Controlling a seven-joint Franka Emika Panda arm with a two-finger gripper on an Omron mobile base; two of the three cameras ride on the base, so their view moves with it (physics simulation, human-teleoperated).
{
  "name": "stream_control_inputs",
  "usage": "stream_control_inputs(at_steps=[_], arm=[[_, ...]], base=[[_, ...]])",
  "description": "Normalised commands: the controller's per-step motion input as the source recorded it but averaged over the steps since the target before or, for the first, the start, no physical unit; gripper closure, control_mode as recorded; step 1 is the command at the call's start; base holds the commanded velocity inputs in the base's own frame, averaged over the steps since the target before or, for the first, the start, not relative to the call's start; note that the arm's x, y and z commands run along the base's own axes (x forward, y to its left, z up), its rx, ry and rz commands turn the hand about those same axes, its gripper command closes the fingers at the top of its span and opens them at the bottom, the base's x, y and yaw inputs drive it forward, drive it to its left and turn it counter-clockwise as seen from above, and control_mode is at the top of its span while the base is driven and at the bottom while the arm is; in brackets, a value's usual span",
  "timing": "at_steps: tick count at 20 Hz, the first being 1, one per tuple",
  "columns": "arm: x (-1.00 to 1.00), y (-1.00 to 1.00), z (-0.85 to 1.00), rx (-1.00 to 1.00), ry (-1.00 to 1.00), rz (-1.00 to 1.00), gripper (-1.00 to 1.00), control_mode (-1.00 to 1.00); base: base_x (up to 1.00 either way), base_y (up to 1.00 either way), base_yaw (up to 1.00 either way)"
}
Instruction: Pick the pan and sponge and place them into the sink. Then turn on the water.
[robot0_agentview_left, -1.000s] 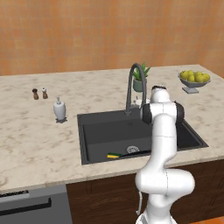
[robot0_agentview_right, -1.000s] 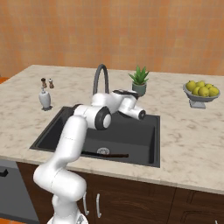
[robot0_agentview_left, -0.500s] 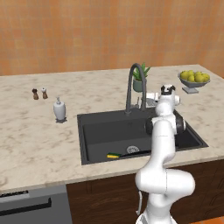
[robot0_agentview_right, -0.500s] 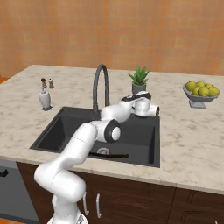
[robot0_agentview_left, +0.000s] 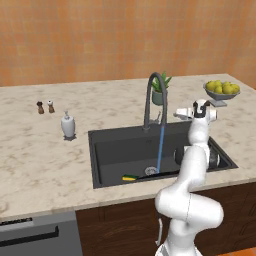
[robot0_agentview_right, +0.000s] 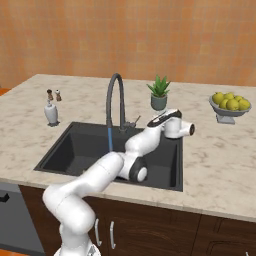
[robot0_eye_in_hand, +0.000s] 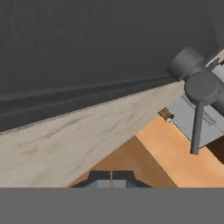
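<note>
Behind arm, pan (robot0_agentview_left: 214, 159) in left view; water (robot0_agentview_left: 160, 147) running.

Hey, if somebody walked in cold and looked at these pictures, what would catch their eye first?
Probably the blue water running from the tall faucet into the dark sink, where a sponge lies near the drain. Next, the white arm reaching over the sink's right side, its hand shut beside the faucet.

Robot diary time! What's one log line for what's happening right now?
water: running from faucet | sponge: in sink | pan: in sink, behind arm | gripper: shut, empty, beside faucet
</note>
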Motion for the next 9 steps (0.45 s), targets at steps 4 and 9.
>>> stream_control_inputs(at_steps=[4, 9], arm=[[-1.0, 0.48, -0.5, -0.4, -0.53, -0.16, 1.0, -1.0], [-1.0, 0.79, -0.73, -0.28, -0.51, -0.05, 1.0, -1.0]], base=[[0.0, 0.0, 0.0], [0.0, 0.0, 0.0]])
